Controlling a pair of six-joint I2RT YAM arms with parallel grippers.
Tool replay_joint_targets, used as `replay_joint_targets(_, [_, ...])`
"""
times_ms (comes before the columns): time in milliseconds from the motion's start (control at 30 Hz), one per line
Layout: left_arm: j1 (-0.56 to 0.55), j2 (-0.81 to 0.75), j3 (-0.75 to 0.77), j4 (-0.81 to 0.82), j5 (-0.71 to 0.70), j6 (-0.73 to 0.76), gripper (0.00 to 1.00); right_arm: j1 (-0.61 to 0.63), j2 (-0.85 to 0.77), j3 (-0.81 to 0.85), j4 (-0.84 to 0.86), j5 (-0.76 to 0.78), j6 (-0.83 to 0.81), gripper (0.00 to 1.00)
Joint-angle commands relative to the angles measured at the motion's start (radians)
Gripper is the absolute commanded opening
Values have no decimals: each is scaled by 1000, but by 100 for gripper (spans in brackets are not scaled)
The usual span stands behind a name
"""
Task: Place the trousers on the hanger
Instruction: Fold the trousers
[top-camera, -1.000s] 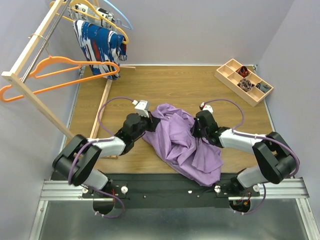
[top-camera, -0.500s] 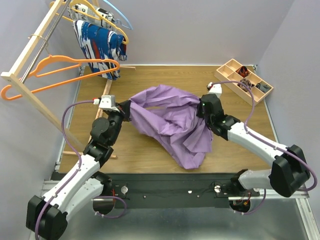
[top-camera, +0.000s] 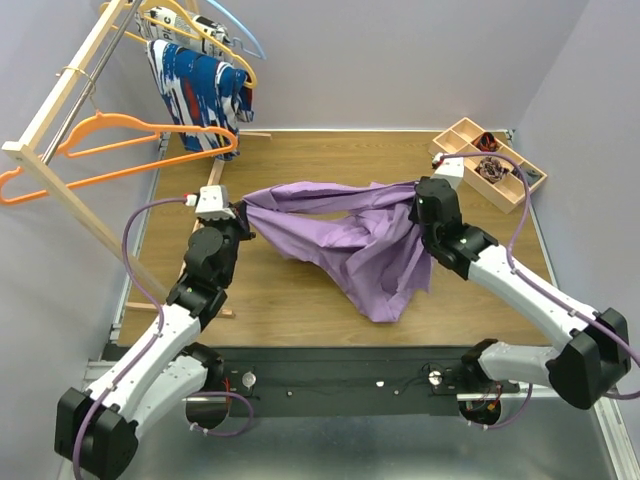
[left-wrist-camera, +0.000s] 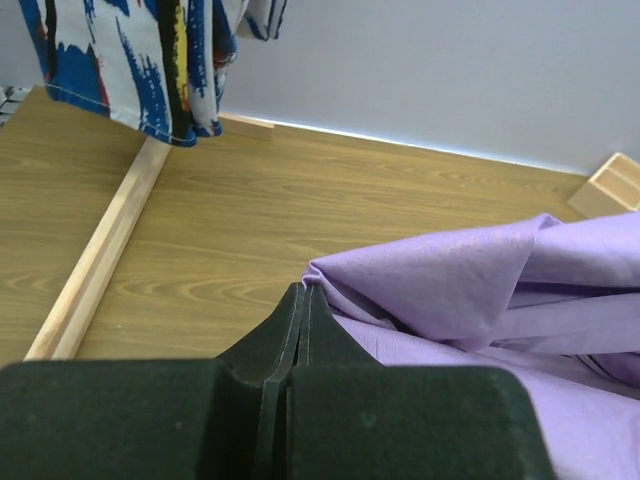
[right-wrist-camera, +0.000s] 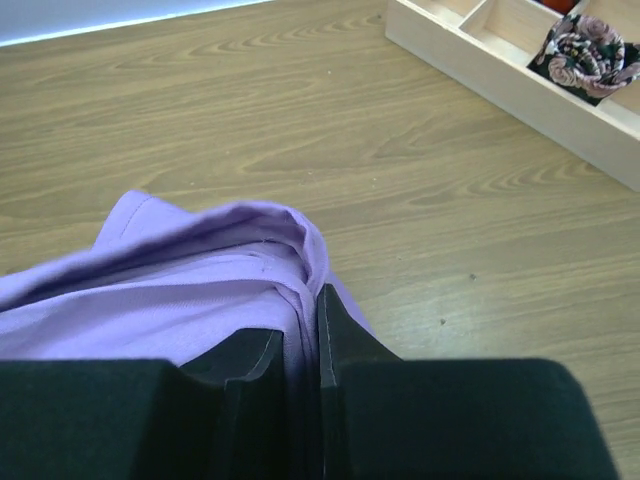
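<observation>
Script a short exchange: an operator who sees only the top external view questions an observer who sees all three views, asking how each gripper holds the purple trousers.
Operator: Has the left gripper really got the trousers?
Observer: Yes. Its wrist view shows the fingers pressed together, pinching a folded corner of fabric right at their tips.
Operator: And the right gripper?
Observer: Its wrist view shows a bunched fold of the fabric running between its two fingers, so it is gripped there too.
</observation>
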Motion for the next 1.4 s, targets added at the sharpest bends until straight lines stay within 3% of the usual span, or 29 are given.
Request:
replay_joint_targets(0, [37, 91, 40, 48, -36, 45, 0, -41, 73, 53, -14, 66, -26, 40])
replay_joint_targets(67, [39, 122, 40, 59, 1, 49, 0, -47, 116, 53, -13, 44, -24, 63])
replay_joint_targets(100, [40, 150, 40, 63, 11, 50, 0, -49, 126, 47, -13, 8, -18, 87])
replay_joint_targets(200, [40, 191, 37, 67, 32, 50, 0, -54, 155, 12, -14, -86, 25, 99])
replay_joint_targets(600, [92, 322, 63, 103, 84, 87, 0, -78, 215, -175, -18, -284, 209, 100])
replay_joint_targets(867, [123, 343, 89, 116, 131, 81, 0, -77, 258, -206, -18, -302, 243, 98])
replay_joint_targets(967, [128, 354, 109, 117, 156, 69, 0, -78, 256, -215, -19, -324, 250, 88])
replay_joint_targets(1000, [128, 362, 122, 119, 166, 56, 1, -78, 252, -223, -14, -324, 255, 79])
replay_joint_targets(1067, [128, 374, 139, 126, 215, 49, 13, -78, 244, -228, -16, -319, 252, 70])
replay_joint_targets(1167, [128, 405, 172, 126, 268, 41, 37, -78, 227, -228, -17, -327, 240, 43])
replay_joint_targets(1200, [128, 415, 178, 126, 277, 39, 48, -78, 222, -228, -18, -333, 235, 29])
replay_joint_targets(1300, [128, 415, 175, 126, 295, 49, 56, -78, 204, -220, -18, -336, 215, 7])
replay_joint_targets(1367, [128, 405, 164, 126, 303, 53, 66, -78, 186, -190, -25, -348, 194, 1])
